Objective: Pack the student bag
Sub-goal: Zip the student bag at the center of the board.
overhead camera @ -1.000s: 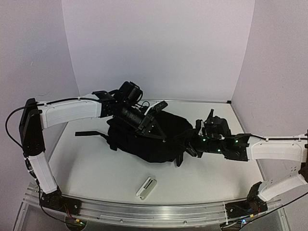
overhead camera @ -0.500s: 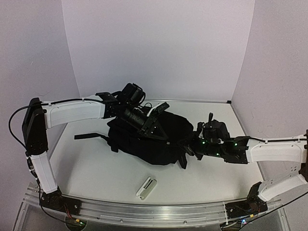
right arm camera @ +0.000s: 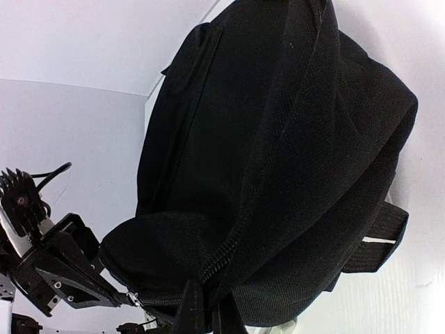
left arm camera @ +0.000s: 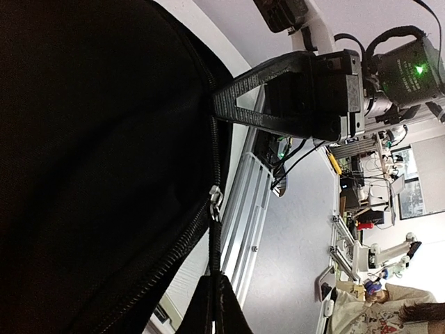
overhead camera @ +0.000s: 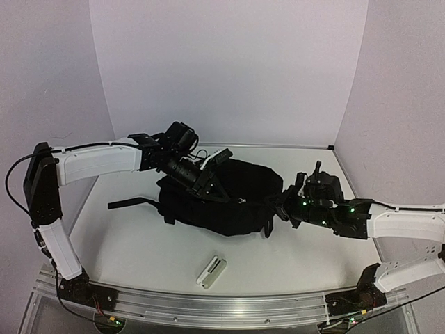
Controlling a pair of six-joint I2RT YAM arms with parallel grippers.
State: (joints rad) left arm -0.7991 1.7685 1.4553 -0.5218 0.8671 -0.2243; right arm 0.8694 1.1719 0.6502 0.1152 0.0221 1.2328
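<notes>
Though contents unseen — student bag (overhead camera: 229,202) — left claw (left arm camera: 214,296), right claw (right arm camera: 205,309) tight on it

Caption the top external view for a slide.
Left fingers and right fingers pinch the black backpack from opposite sides; a white object lies nearby.

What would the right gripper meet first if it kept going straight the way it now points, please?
The student bag: the shut right gripper sits at its zipper seam, apparently pinching the fabric.
</notes>
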